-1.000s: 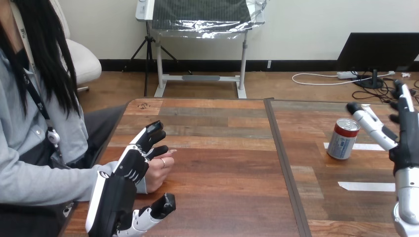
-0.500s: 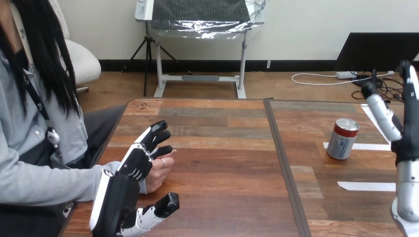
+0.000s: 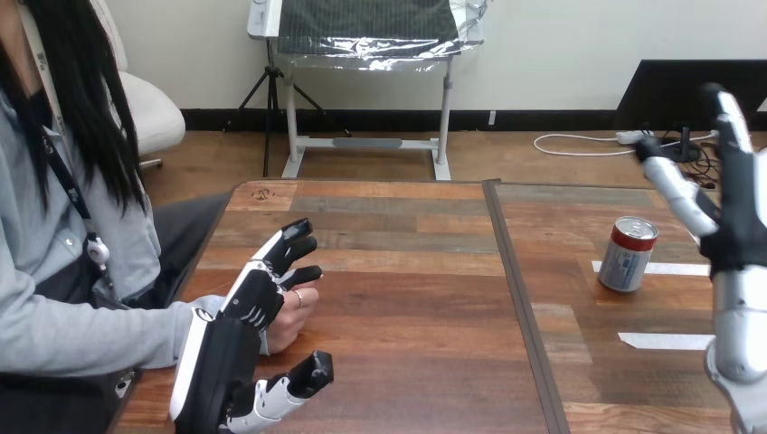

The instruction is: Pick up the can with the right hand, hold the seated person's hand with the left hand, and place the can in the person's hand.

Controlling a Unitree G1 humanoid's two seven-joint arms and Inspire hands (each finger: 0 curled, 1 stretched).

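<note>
Two robot hands are out over the bench (image 3: 407, 271), and neither has closed on anything. The right robot hand (image 3: 737, 226) is raised at the right edge of the scene, fingers and thumb spread wide, higher than the soda can (image 3: 627, 255) and apart from it. The can stands upright on the right half of the bench, its base just beside a strip of white tape (image 3: 674, 268). A second strip (image 3: 669, 341) lies nearer.

At the near left, the left robot hand (image 3: 253, 303) is held raised near the person's hand (image 3: 291, 324), which rests loosely curled on the bench near its left edge. Its fingers run out fairly straight past the person's knuckles. Its thumb juts out on the near side, clear of the person's hand, so I would call that hovering near it, not a hold.

By my reading, picking up the can is the step in hand, and it is not yet done. Next, the right robot hand needs to come down and to the left until the can sits between thumb and fingers, then close round it. The left robot hand has to wrap the person's hand, which would need to open palm up to take the can.
</note>
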